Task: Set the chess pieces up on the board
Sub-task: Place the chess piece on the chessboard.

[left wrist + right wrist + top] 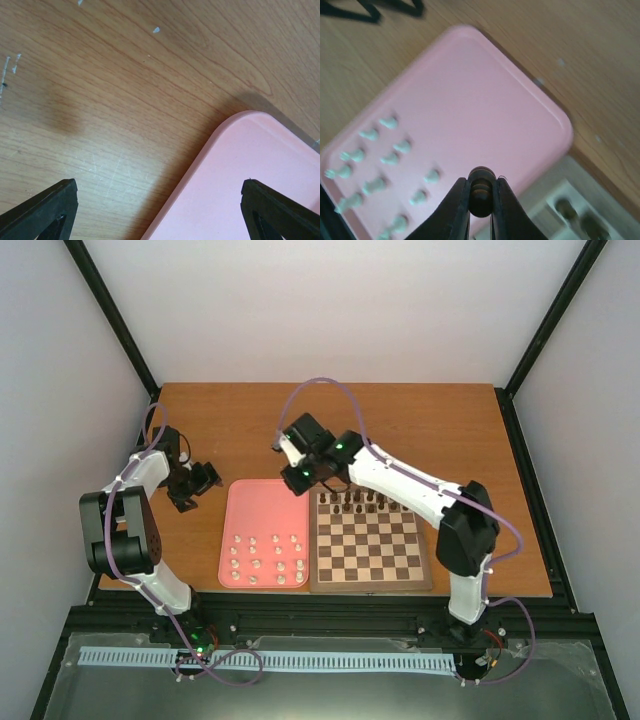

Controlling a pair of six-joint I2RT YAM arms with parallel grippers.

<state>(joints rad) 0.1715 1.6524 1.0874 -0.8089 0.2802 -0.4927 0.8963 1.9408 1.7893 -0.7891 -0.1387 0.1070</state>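
The board [370, 545] lies right of centre with several dark brown pieces [362, 502] along its far rows. Several cream-white pieces [265, 558] stand on the pink tray [262, 502] to its left. My right gripper [300, 478] hangs over the tray's far right corner, shut on a dark brown piece [481, 192]. In the right wrist view the white pieces [390, 159] show blurred on the tray [470, 100], and the board's corner [560, 210] is at lower right. My left gripper [197, 485] is open and empty, low over the table by the tray's far left corner [240, 165].
The wooden table [420, 430] extends behind the tray and board. Black frame posts [115, 320] stand at the back corners. The table's front edge [330, 592] runs just below the tray and board.
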